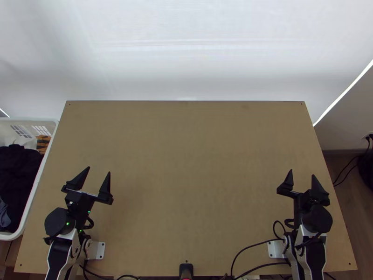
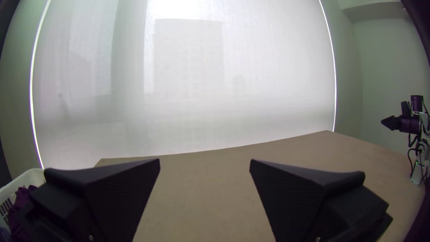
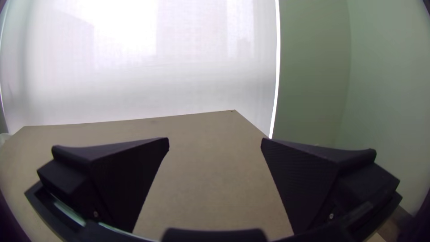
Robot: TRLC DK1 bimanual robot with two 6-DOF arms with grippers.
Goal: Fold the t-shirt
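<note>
Two hands, each held over its own side of the counter (image 1: 186, 186), stand wide open with nothing between their fingers: the left hand (image 1: 99, 170) on the basket side, the right hand (image 1: 302, 172) well apart from it, near the opposite edge. The white basket (image 1: 37, 184) sits just beside the counter's left edge, holding dark cloth (image 1: 17, 170) in a bunched heap, with a grey-blue piece (image 1: 3, 214) at the near end. The t-shirt is probably somewhere in that heap, though the folds run together too much to say which piece it is.

I'd judge the step in hand to be fetching the shirt, with no folding begun. The next move calls for the left hand (the closer of the two) to go over the basket rim, pinch one garment and lift it clear without dragging a neighbour along. After that, both hands would need to spread it flat before any fold.
</note>
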